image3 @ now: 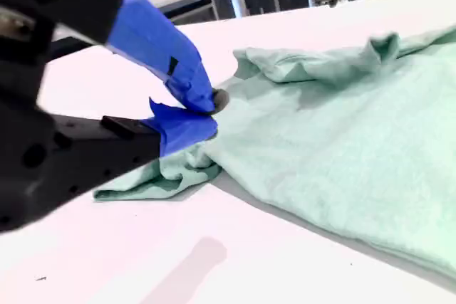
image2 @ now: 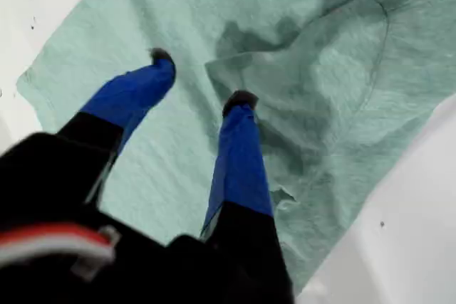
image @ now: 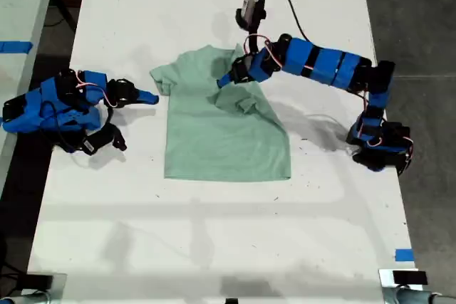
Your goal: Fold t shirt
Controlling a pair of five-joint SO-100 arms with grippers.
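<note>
T shirt [image2: 214, 69] (far edges) cut off by frame in wrist views.

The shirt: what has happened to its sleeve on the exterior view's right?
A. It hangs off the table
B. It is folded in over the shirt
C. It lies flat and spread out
B: that side of the shirt is bunched inward under my first hand.

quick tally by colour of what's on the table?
Mint green: 1, the shirt
Blue: 2, the arms, one with the first end effector over the shirt, one with the second end effector at its sleeve
Total: 3
</note>
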